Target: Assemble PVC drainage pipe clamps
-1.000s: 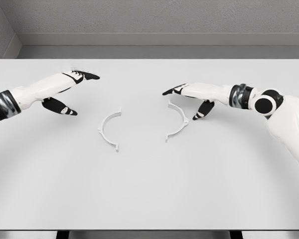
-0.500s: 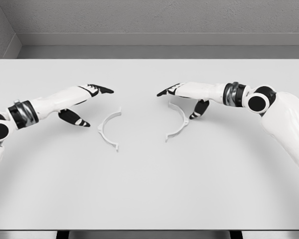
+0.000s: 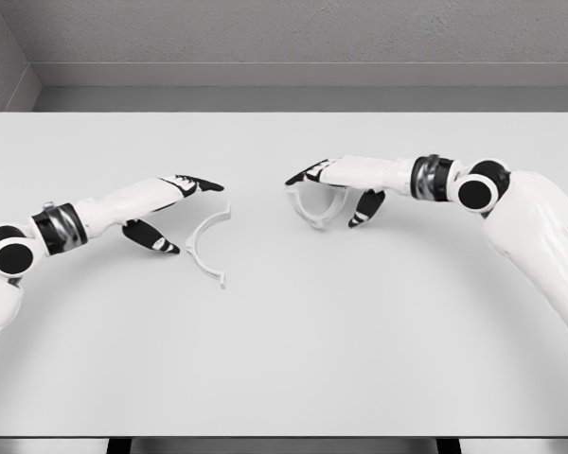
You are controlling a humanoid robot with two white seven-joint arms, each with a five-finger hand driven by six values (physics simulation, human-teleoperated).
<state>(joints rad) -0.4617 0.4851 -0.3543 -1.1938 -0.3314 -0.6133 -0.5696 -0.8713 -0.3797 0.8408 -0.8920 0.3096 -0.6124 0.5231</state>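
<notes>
Clamp halves: thin, stiff, light plastic, prob. slippery. Right hand open over right half, not gripping; left hand spread, empty, beside left half.

White table under even light, grey textured wall behind, pale baseboard strip

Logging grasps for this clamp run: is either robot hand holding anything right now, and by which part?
The right robot hand holds nothing; it is open over one clamp half. The left robot hand holds nothing; its clamp half lies flat.
</notes>
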